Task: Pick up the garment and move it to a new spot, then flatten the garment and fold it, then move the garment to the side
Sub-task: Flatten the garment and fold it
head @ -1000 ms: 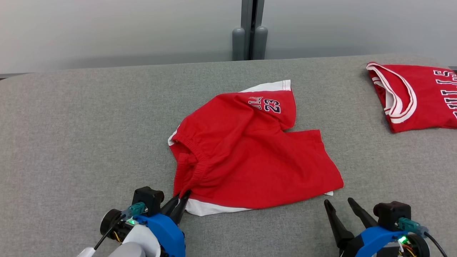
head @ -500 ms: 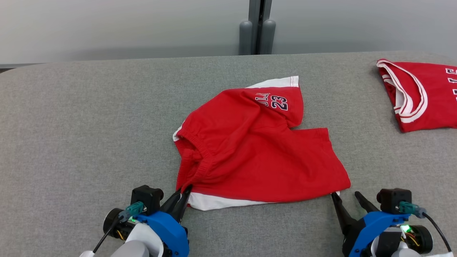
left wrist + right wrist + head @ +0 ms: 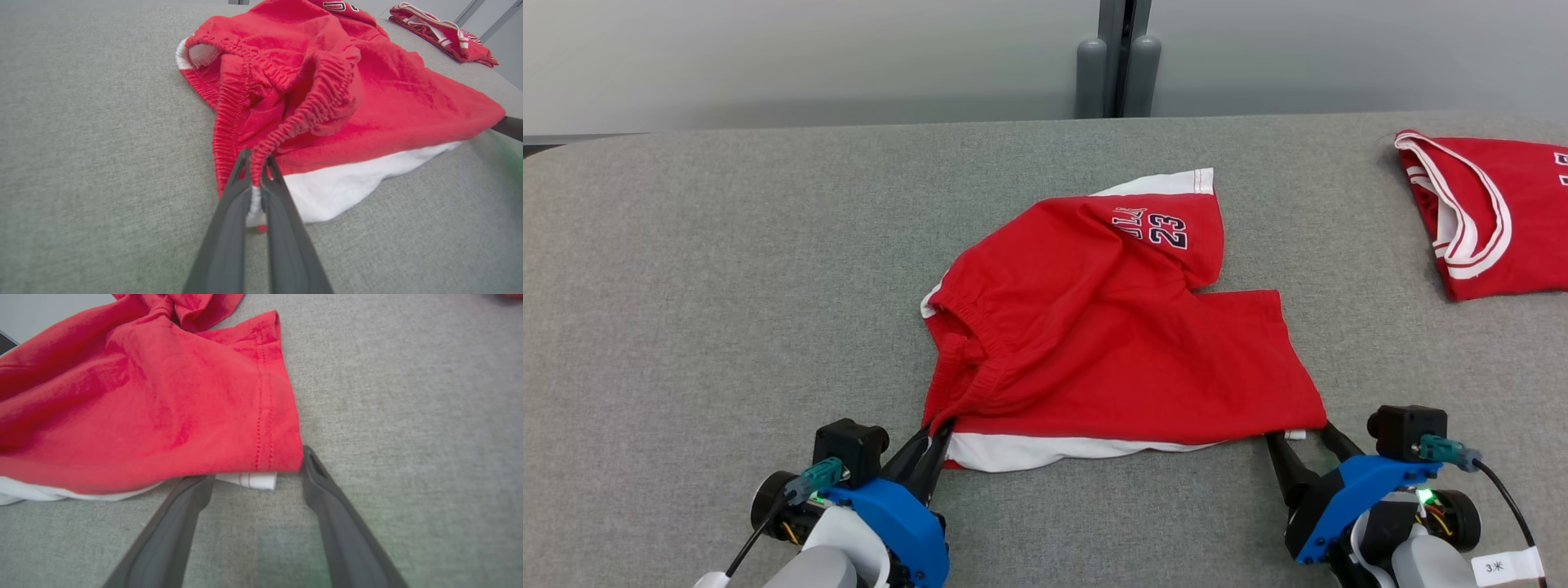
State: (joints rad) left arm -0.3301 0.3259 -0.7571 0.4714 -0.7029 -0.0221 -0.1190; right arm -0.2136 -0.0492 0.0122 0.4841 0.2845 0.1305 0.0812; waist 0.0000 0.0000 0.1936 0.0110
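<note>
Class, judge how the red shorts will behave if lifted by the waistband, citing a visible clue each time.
Probably floppy: the red shorts lie in soft rumpled folds, so they should sag from the left gripper, shut on the waistband. Likely light: the cloth looks thin. Dragging may bunch them, since the grey surface looks coarse.

Blue wrists (image 3: 900, 523), dark fingers (image 3: 921, 461), seemingly pale forearms (image 3: 823, 567)
</note>
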